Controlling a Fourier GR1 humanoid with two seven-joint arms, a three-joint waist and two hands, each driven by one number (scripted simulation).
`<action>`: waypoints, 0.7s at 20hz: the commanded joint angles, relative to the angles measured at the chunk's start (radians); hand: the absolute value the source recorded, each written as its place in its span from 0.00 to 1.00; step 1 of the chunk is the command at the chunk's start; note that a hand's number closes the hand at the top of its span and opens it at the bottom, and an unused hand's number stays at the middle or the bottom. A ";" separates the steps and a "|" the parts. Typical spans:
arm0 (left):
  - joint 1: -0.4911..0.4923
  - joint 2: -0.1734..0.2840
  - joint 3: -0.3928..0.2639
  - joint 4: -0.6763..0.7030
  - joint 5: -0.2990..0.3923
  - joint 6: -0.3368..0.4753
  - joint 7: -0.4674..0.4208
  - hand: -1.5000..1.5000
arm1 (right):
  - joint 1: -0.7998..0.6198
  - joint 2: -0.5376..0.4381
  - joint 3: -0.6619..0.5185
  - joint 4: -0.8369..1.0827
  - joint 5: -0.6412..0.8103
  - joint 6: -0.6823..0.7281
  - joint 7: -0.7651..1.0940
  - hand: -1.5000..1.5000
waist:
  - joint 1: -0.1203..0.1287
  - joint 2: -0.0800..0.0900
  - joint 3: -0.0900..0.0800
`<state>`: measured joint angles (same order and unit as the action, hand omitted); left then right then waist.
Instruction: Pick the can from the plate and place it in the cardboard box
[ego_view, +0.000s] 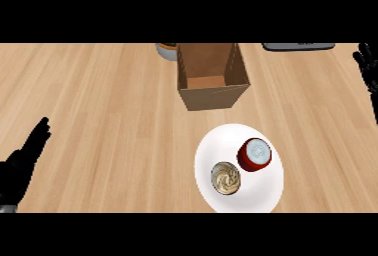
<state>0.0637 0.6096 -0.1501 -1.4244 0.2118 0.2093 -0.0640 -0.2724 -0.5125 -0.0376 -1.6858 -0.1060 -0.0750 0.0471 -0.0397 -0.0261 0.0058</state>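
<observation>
A red can (255, 155) with a pale grey top stands upright on the right side of a white plate (221, 145). Beside it on the plate sits a round brown-and-cream swirled item (227, 178). An open cardboard box (212, 76) stands behind the plate, its opening facing up. My left hand (22, 162) rests open at the lower left edge, fingers pointing up, far from the plate. My right hand (367, 67) shows at the upper right edge with straight fingers, holding nothing.
A grey and orange container (167, 49) is partly hidden behind the box's far left corner. A dark flat object (298, 46) lies at the counter's far edge, right of the box. Bare wooden counter (103, 110) stretches across the left side.
</observation>
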 joint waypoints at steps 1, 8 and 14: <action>-0.030 -0.013 0.001 -0.045 -0.018 0.006 0.027 0.50 | 0.025 0.066 0.027 -0.010 -0.033 0.040 -0.085 0.00 | 0.040 0.025 -0.005; -0.070 -0.109 -0.059 -0.038 -0.052 0.078 0.030 0.50 | -0.096 -0.003 0.255 0.010 0.250 0.088 -0.112 1.00 | 0.064 0.031 -0.009; -0.036 -0.137 -0.066 -0.102 -0.097 0.092 0.093 0.50 | -0.015 0.254 0.148 0.222 -0.054 0.142 -0.332 0.00 | 0.047 0.027 -0.005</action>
<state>-0.0051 0.4913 -0.2165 -1.4890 0.1368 0.2919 0.0025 -0.3093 -0.2935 0.1428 -1.5262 -0.1106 0.0143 -0.1928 0.0145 0.0035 0.0005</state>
